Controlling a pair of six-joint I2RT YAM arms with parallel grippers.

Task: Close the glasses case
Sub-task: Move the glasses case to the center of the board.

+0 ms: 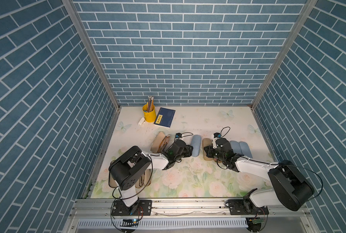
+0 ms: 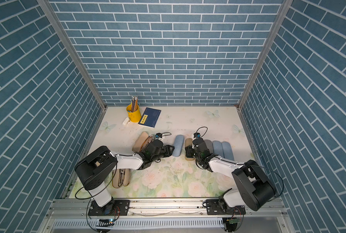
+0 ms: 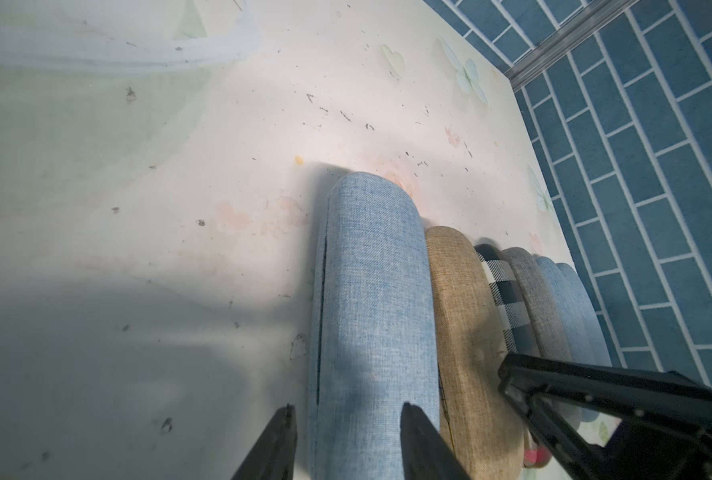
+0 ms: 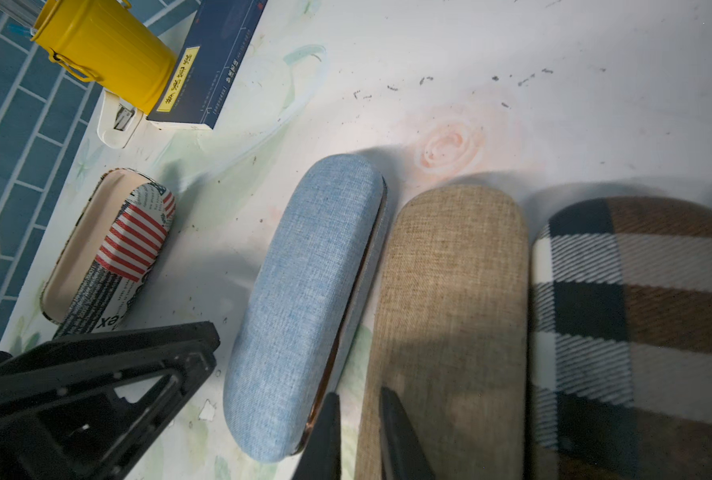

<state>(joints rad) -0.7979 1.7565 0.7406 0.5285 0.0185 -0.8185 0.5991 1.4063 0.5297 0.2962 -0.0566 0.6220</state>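
- The left jaws (image 3: 348,406) are standing partly open, straddling the near end of the light-blue case (image 3: 375,282). One finger is sitting beside its slit side and the other is riding over the cloth top. Cannot tell whether either is pressing yet.
- The right jaws (image 4: 360,392) are sitting almost together and holding nothing. They are hovering over the narrow slot between the light-blue case and the tan case (image 4: 449,291), at their near ends.
- The light-blue case is lying mid-counter (image 3: 138,166), just beside the tan case.
- Its long axis is running away from both jaws toward the back wall (image 1: 188,60), so both are meeting it end-on. Its short axis is lying across the left jaws' gap.
- The lid is looking down, or nearly so. A thin dark slit is showing along one long side in the left wrist view, and a coppery rim along the other in the right wrist view. Cannot tell whether it is latched.
- Judgement: the left arm is the nearer one, and the coming move is turning on a squeeze or press across that short axis. The right jaws are placed to brace the tan-case side.
- Farther off, a newspaper-print case (image 4: 109,249) is lying open, well apart from both jaws.
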